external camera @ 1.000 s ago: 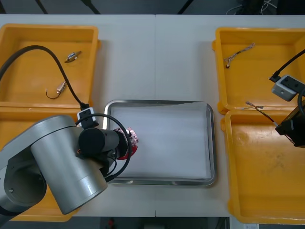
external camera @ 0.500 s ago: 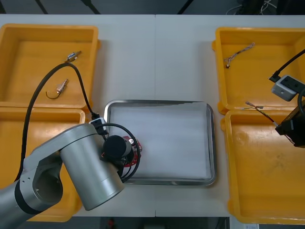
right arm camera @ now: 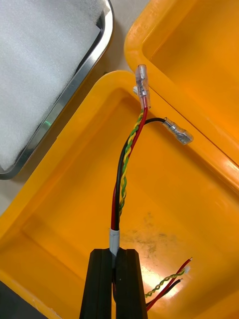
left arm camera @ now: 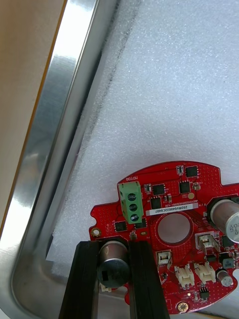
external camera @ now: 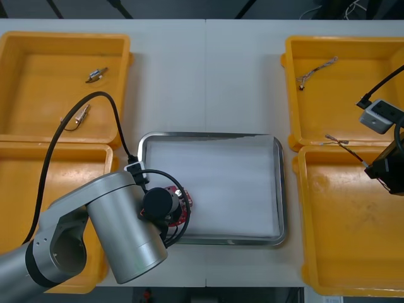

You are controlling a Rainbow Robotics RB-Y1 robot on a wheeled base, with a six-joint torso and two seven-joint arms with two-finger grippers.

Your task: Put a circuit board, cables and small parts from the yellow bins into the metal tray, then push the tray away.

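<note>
A round red circuit board lies low over the white padding of the metal tray, near its left front corner. My left gripper is shut on a silver cylinder at the board's edge. From the front, the board peeks out beside my left wrist inside the tray. My right gripper is shut on a red and yellow cable with a black strand. It hangs above the near right yellow bin. The cable's end reaches over that bin's far rim.
The far left bin holds two small metal parts. A thin cable lies in the far right bin. My left arm's own black cable loops over the left bins. The held cable's other end hangs over the near right bin.
My left arm has swung toward the tray's front edge and come down, carrying the circuit board with it. The right arm and its cable have stayed still.
</note>
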